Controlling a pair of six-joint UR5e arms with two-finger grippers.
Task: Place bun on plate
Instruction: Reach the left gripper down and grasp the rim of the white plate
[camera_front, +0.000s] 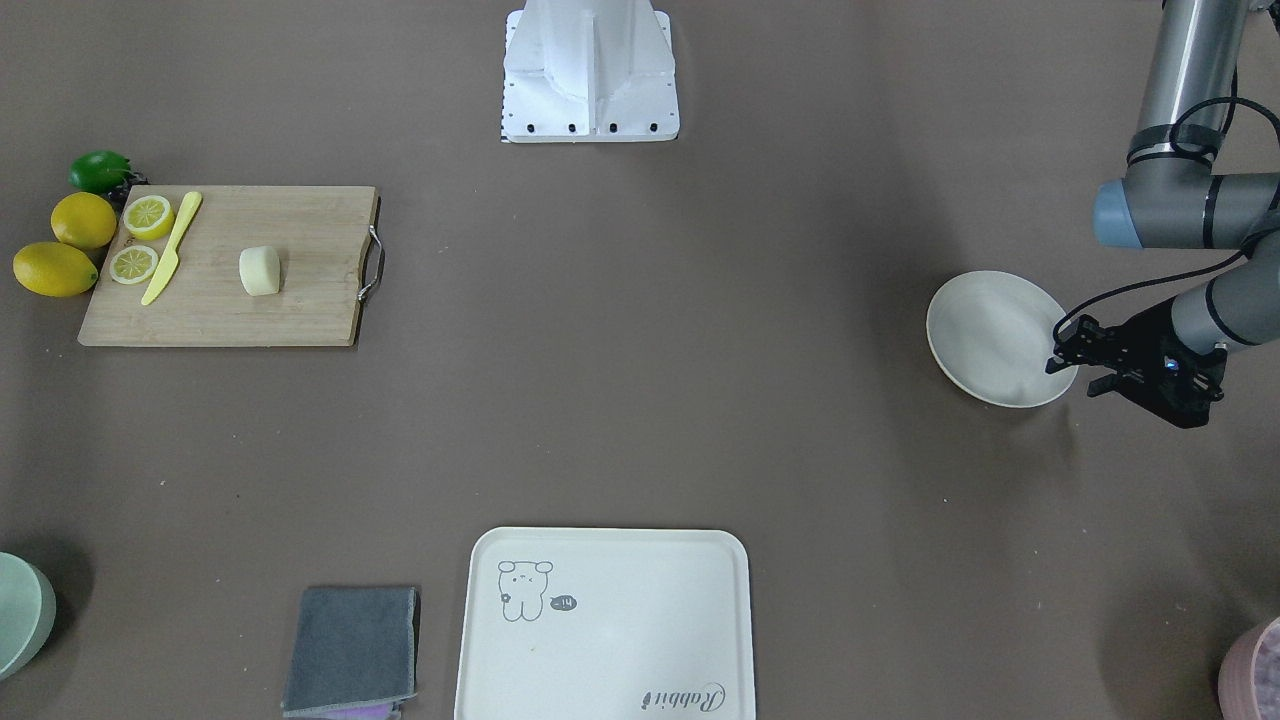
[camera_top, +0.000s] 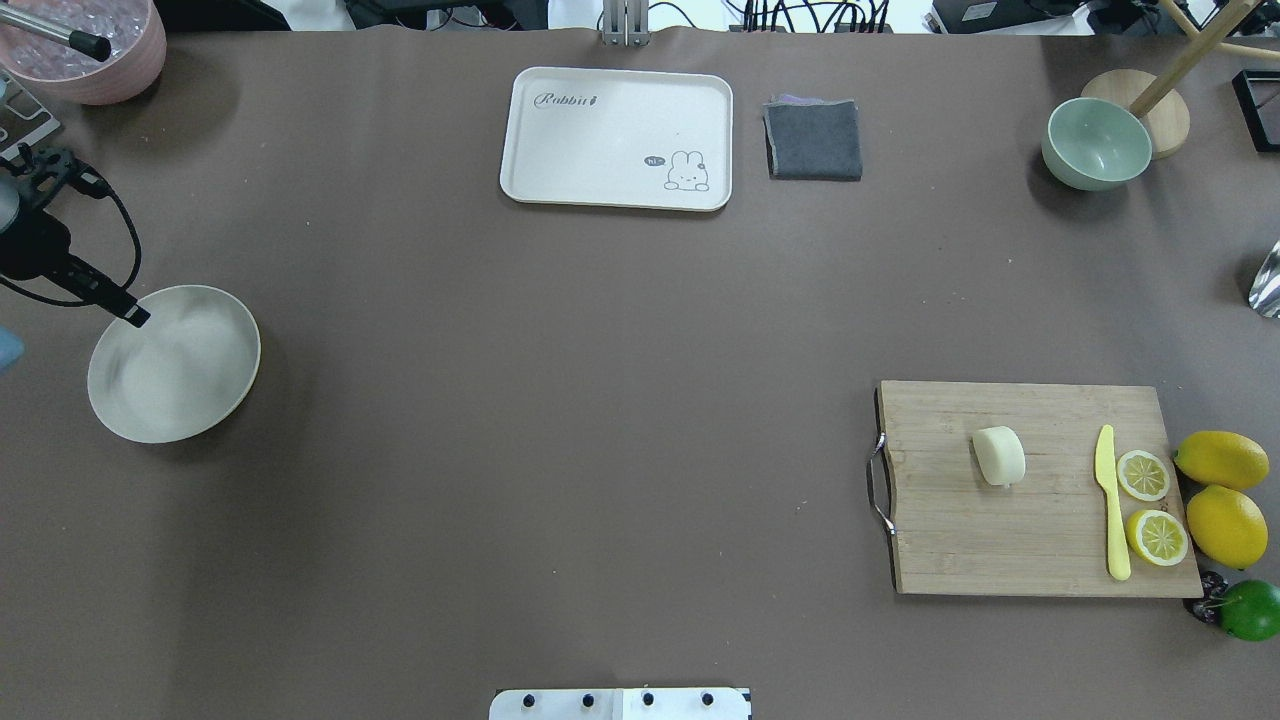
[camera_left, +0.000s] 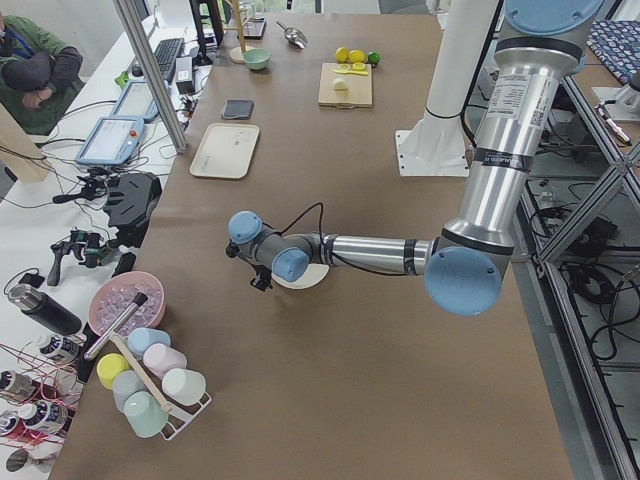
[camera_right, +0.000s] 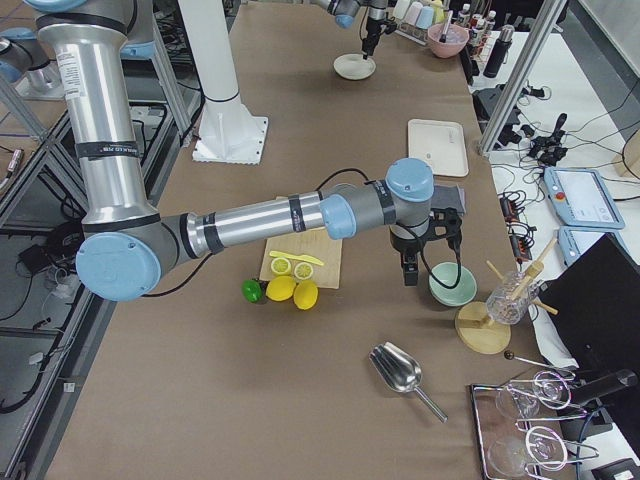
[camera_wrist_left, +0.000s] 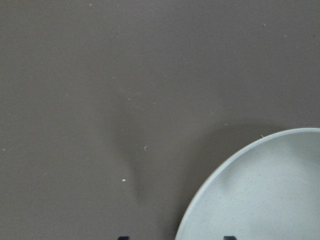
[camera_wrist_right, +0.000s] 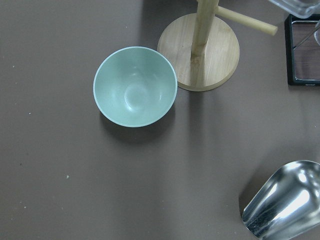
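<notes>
The bun (camera_top: 1000, 456), a pale cream lump, lies on a wooden cutting board (camera_top: 960, 540) at the table's right side, also seen in the front view (camera_front: 260, 271). The plate (camera_top: 175, 365), round and off-white, sits far off at the left side (camera_front: 990, 335). My left gripper (camera_front: 1078, 372) is open at the plate's outer rim; in the left wrist view the plate's rim (camera_wrist_left: 225, 170) runs down between the two fingertips. My right gripper (camera_right: 410, 272) shows only in the right side view, above a green bowl, and it is open.
On the board lie a yellow knife (camera_top: 1112, 505) and two lemon halves (camera_top: 1143, 475); whole lemons (camera_top: 1222, 460) and a lime (camera_top: 1252, 610) sit beside it. At the far edge are a cream tray (camera_top: 600, 150), grey cloth (camera_top: 814, 140) and green bowl (camera_top: 1095, 145); a metal scoop (camera_wrist_right: 285, 205) is at the right edge.
</notes>
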